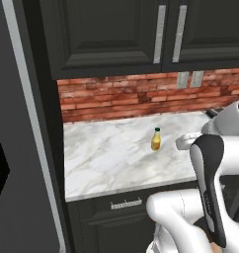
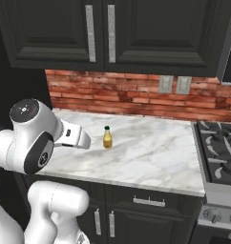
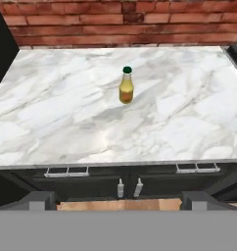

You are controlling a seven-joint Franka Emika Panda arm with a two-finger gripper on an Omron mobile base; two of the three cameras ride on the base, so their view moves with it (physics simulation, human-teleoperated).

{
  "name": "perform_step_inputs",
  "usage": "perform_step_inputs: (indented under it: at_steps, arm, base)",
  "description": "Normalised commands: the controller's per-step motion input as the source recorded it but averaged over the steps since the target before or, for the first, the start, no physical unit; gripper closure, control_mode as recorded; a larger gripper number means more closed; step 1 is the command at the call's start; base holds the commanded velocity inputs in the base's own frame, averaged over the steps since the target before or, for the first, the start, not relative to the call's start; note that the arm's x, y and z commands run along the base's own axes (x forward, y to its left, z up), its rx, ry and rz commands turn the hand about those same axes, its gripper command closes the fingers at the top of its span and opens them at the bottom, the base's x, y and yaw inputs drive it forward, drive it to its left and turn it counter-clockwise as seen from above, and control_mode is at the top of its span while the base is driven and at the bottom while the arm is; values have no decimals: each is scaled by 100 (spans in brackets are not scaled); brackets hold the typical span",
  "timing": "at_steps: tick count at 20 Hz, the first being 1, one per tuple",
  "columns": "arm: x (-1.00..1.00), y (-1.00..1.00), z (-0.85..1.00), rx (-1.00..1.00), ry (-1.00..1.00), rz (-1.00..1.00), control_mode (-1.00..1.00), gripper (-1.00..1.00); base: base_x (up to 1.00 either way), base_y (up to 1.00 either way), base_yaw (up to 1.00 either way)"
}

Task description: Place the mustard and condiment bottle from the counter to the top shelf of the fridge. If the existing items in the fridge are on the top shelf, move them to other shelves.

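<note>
- Mustard (image 3: 126, 86): upright on the counter (image 3: 52, 122), about mid-slab, alone. In the hand view it sits at 12 o'clock from the gripper (image 3: 118, 200), well apart, with bare marble between them.
- Gripper: jaws at their widest, nothing between them. Tips (image 3: 42, 200) hang back past the counter's front edge, over the cabinet fronts.
- Step in hand, as I judge it: reach in for the mustard. No dark red bottle to be seen on this slab from any camera.
- To do it well: advance straight toward 12 o'clock, keep the bottle centred between the fingers, and come in level. Close on the wider lower body, not the tapered neck or green cap, where the pads could slide. Bottle is small and light; a brush from one finger would likely tip it, so stop with both fingers flanking before closing.
- Surface: white grey-veined marble, smooth, flat, slightly glossy.
- Room: red brick backsplash (image 2: 136, 97) at the rear, dark upper cabinets (image 2: 103, 33) with silver handles, two wall outlets (image 2: 174, 85). Gas stove (image 2: 220, 147) at 3 o'clock of the slab. Tall dark panel (image 1: 22, 148) at 9 o'clock in the left base view.
</note>
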Motion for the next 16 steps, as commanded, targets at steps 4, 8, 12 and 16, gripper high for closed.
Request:
perform_step_inputs:
  at_steps: [4,8,12,16]
  arm:
    - [78,0,-61,1,0,0,-100,-100]
    - [66,-1,-36,0,0,0,-100,-100]
    - [41,-1,-22,0,0,0,-100,-100]
    - [28,-1,-27,0,1,0,-100,-100]
  base:
    - [0,0,0]
    - [0,0,0]
    - [0,0,0]
    - [0,0,0]
